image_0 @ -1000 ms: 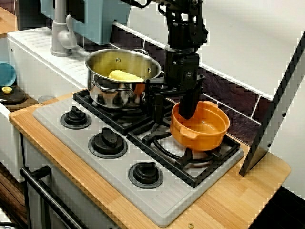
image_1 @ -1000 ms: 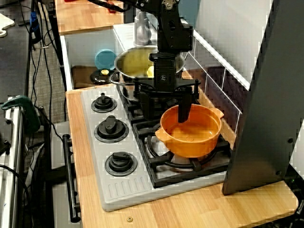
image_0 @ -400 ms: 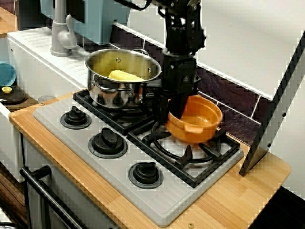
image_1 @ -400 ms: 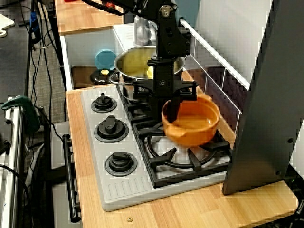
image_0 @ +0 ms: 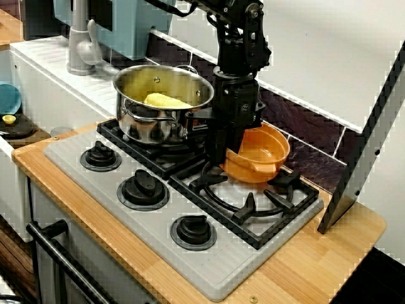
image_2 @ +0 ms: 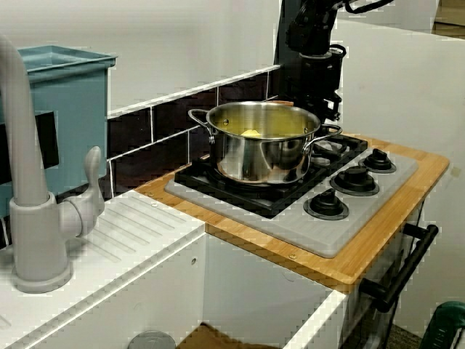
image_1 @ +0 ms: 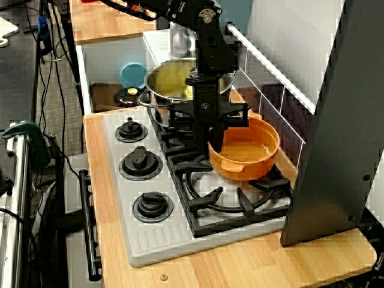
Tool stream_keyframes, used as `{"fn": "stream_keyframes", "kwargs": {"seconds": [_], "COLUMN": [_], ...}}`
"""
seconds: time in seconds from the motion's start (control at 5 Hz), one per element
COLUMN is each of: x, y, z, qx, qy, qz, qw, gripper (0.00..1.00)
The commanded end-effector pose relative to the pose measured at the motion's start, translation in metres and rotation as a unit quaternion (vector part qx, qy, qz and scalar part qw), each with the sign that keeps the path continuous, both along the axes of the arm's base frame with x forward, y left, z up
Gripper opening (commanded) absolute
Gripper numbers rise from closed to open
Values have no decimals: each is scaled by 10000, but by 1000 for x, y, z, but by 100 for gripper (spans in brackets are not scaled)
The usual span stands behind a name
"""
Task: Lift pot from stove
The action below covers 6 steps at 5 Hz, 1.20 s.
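The small orange pot (image_0: 258, 156) (image_1: 247, 151) hangs tilted a little above the right rear part of the black burner grate, clear of the grey stove (image_0: 209, 259) (image_1: 150, 240) (image_2: 290, 225). My gripper (image_0: 226, 147) (image_1: 212, 138) points straight down and is shut on the pot's left rim, one finger inside and one outside. From the side view, the pot is hidden behind the steel pot and my arm (image_2: 314, 65).
A shiny steel pot (image_0: 161, 104) (image_1: 171, 81) (image_2: 263, 142) holding a yellow item (image_0: 166, 100) stands on the left burner, close beside my gripper. A dark slanted panel (image_0: 367, 139) (image_1: 336, 120) leans at the right. Tiled wall runs behind; a grey faucet (image_0: 79, 38) (image_2: 29, 203) stands left.
The orange pot has risen off the right burner grate and shifted back and left with my gripper, tilting as it went. The steel pot has not moved.
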<state>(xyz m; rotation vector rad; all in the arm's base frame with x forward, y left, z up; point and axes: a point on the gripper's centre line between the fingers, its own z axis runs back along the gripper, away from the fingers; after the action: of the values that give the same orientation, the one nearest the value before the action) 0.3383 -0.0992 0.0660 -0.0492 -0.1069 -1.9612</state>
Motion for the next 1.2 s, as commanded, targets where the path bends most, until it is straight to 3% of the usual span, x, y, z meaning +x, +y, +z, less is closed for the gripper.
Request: {"fn": "stream_keyframes", "kwargs": {"seconds": [0.0, 0.6, 1.0], "x": [4, 8, -2], "y": [1, -10, -13], "z": [20, 55, 77], "qx": [-138, -646, -853], "qy": [-51, 398, 428], "qz": [87, 260, 174], "qw": [9999, 9968, 9953], "gripper": [0, 0, 0]}}
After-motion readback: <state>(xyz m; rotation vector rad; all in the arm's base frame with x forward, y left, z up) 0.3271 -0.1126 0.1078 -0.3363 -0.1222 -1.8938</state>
